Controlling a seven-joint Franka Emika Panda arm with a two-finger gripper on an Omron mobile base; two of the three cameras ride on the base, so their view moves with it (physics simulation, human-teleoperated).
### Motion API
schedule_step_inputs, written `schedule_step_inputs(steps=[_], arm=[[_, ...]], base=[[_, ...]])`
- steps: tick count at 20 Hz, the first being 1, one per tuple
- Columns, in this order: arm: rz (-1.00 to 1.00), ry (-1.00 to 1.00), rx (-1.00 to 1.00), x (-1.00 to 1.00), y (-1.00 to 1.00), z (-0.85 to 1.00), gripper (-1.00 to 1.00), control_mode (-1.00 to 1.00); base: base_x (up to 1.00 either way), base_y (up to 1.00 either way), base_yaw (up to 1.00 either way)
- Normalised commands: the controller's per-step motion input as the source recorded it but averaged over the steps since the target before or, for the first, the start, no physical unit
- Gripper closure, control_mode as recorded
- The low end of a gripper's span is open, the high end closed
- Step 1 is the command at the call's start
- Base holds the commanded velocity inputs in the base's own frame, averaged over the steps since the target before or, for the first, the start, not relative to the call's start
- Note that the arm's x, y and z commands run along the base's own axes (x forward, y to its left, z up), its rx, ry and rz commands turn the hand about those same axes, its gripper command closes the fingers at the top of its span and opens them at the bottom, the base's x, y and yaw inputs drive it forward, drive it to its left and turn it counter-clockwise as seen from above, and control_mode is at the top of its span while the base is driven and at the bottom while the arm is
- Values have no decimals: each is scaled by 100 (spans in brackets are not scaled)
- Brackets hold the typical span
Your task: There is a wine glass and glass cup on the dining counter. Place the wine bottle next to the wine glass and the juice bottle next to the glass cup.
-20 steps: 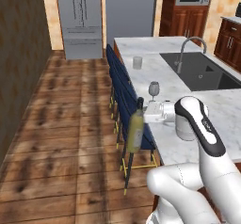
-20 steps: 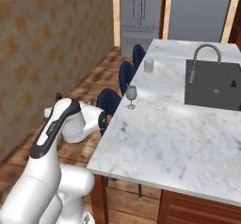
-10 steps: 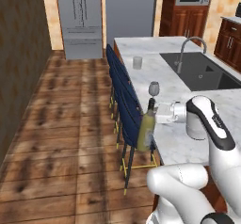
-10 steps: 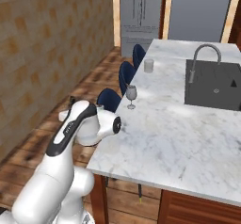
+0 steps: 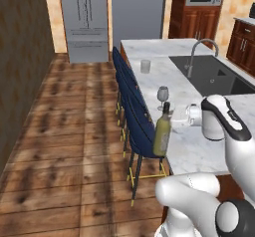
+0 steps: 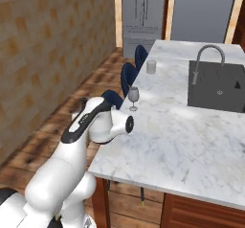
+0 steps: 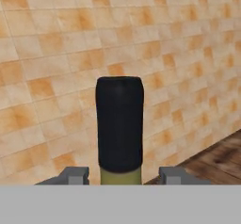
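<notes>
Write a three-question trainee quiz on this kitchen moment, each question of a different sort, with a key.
1. True or false: the pincer is shut on the wine bottle.
2. Multiple choice: which glass stands nearer the held bottle? A) the wine glass B) the glass cup C) both equally near.
3. Fill in: the wine glass and the glass cup stand on the marble top of the dining ____.

Key:
1. True; the hand view shows a finger on each side of the bottle's neck, under its dark top.
2. A; the stemmed glass stands just beyond the bottle, the tumbler farther along the counter's edge.
3. counter
</notes>
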Motion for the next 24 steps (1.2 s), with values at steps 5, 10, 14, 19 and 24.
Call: schedule_step_inputs(steps=[5,10,14,19,24], arm=[[4,-3,-14,35,-34,-1,100,-100],[5,-18,-13,26,-27,-4,100,-100],[1,-29,-14,22,-17,-11,100,-100],[0,-14,-2,33,-15,-11,100,-100],[0,0,0,47,-18,-6,100,-100]], base=[[0,0,0],[0,0,0],[0,0,0],[0,0,0],[0,0,0]])
